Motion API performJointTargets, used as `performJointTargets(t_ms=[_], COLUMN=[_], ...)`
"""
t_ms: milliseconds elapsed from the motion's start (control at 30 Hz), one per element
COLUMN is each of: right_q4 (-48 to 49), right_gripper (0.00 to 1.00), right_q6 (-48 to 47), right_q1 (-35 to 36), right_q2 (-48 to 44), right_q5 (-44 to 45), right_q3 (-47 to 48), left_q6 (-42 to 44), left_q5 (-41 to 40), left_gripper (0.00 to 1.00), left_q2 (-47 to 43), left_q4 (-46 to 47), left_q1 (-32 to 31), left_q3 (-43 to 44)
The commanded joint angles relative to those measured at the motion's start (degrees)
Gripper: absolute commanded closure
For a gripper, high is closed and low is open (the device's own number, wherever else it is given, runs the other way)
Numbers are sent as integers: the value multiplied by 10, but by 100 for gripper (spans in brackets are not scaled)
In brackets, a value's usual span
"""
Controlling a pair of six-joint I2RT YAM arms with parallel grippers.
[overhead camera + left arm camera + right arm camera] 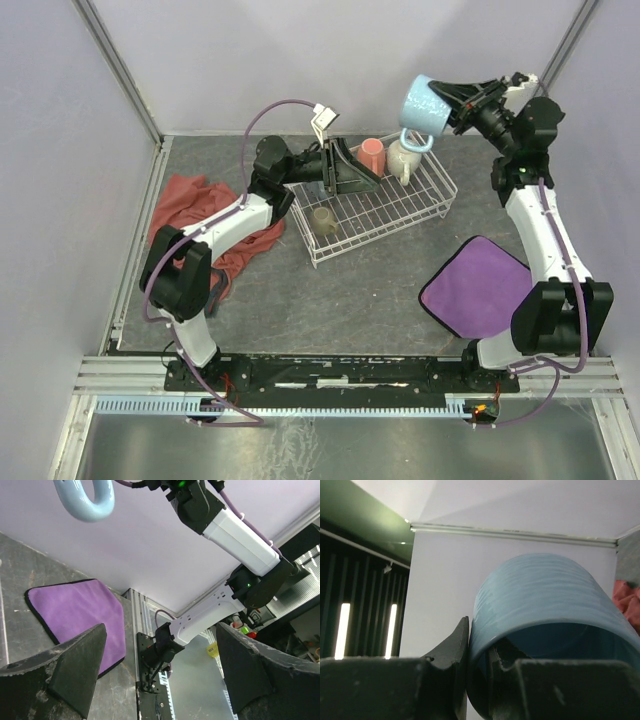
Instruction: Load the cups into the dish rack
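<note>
The white wire dish rack (385, 207) sits mid-table. Inside it stand a salmon-orange cup (372, 155), a cream cup (405, 160) and an olive-green cup (323, 220). My right gripper (455, 103) hangs high above the rack's far right corner, shut on the rim wall of the larger light blue cup (425, 105), handle hanging down. In the right wrist view the right gripper (479, 650) has one finger outside and one inside the light blue cup (545, 605). My left gripper (345, 170) hovers over the rack's left part; in its wrist view the left gripper (160, 670) is open and empty, with the blue cup's handle (85, 500) above.
A crumpled red cloth (200, 215) lies left of the rack under my left arm. A purple cloth (478, 285) lies at the right front, also visible as the purple cloth (75, 615) in the left wrist view. Enclosure walls surround the table; a metal rail (350, 368) runs along the near edge.
</note>
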Motion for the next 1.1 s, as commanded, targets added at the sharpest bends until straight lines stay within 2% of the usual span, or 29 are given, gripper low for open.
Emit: performJointTargets(t_ms=[0,100,200,733,1067], right_q4=[128,161,183,187,198], right_gripper=[99,99,99,99,99], right_q6=[39,59,72,65,45], right_q1=[42,59,72,127,142], right_q2=[-48,-51,-48,-39,-35], right_q5=[35,48,54,73,87], right_q3=[-8,-25,-31,-27,-31], left_q6=[-54,-85,-82,-66,-105], left_q5=[-15,-41,-59,-94,-117], left_gripper=[5,5,6,6,10], left_q2=[17,26,29,61,74], left_q4=[56,91,96,76,112], left_q1=[-14,-19,-22,-27,-31], left_q3=[33,40,50,110,124])
